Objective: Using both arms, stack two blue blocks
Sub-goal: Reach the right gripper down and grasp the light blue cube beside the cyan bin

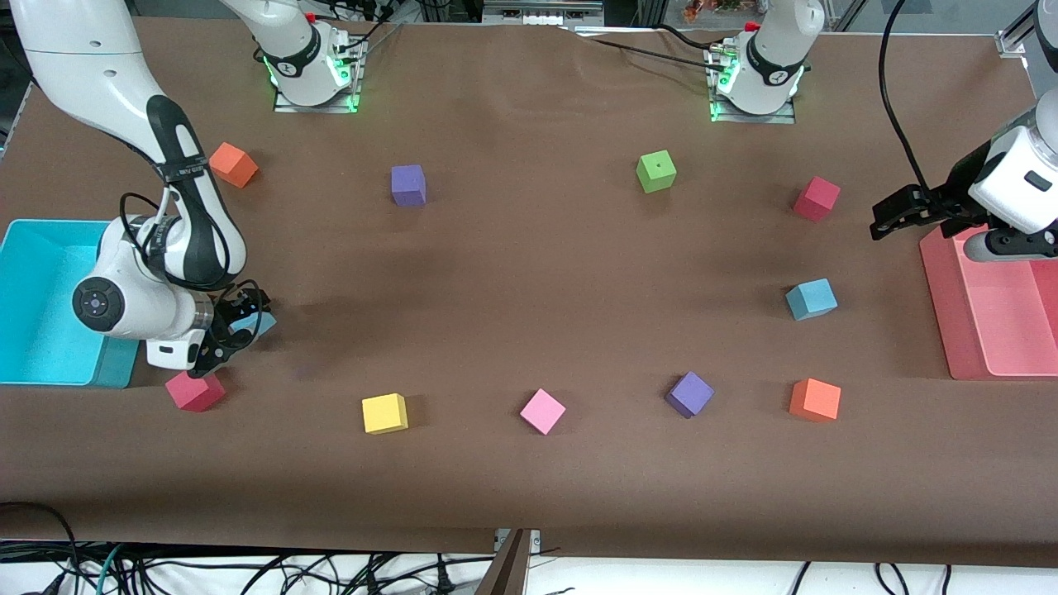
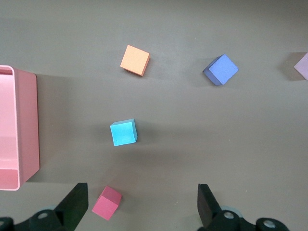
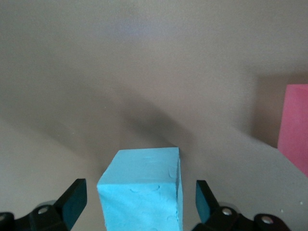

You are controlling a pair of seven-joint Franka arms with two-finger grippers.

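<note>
While no writing is readable, the right gripper (image 3: 139,204) stands open around one blue block (image 3: 142,190) beside the cyan bin (image 1: 33,248); the open left gripper (image 2: 142,204) hovers over the other blue block (image 2: 123,133), near the pink tray (image 1: 984,330).

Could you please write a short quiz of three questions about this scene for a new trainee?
1. True or false: the right gripper has its open fingers on either side of a blue block, beside the cyan bin.
2. Which cube lies nearest the second blue block? A) the green cube B) the orange cube at the left arm's end C) the yellow cube
3. Fill in: the left gripper hangs open beside the ___ tray.

Key
1. True: the fingers flank the block, with gaps showing on both sides.
2. B, the orange cube.
3. Pink.
</note>
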